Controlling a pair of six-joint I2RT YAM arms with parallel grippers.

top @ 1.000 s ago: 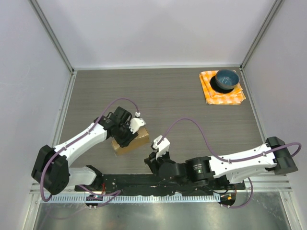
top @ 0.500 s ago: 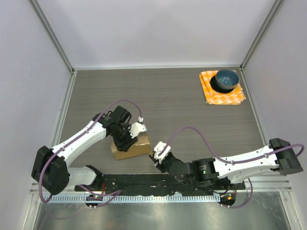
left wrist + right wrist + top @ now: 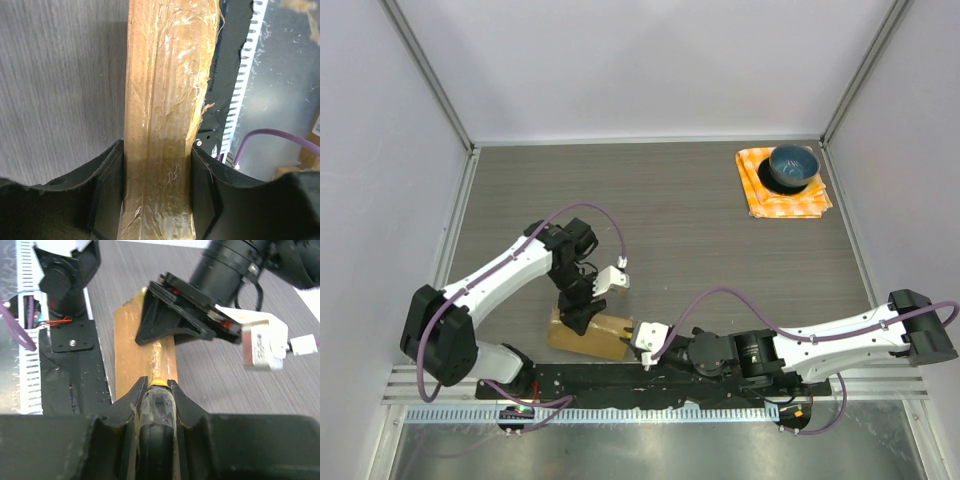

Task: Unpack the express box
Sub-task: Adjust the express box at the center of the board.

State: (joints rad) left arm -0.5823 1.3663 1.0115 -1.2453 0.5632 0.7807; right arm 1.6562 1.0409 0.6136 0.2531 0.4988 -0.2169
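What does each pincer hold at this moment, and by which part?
Left pincer clamps the express box across its narrow width, a finger on each long side. Right pincer holds a yellow-tipped tool by its shaft.

Brown box (image 3: 602, 336), blue bowl (image 3: 792, 166), orange checked cloth (image 3: 812, 201), grey wood-grain bench (image 3: 700, 220), purple cables (image 3: 720, 291), black tool (image 3: 159, 401) with a yellow tip.

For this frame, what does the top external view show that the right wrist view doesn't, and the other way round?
Only top external: the blue bowl on the orange checked cloth in the far right corner, plus the left arm and right arm whole. Only right wrist: a dark yellow-tipped rod clamped in the right tool, its tip at the end of the express box. Both: the express box, gripped by the left tool.
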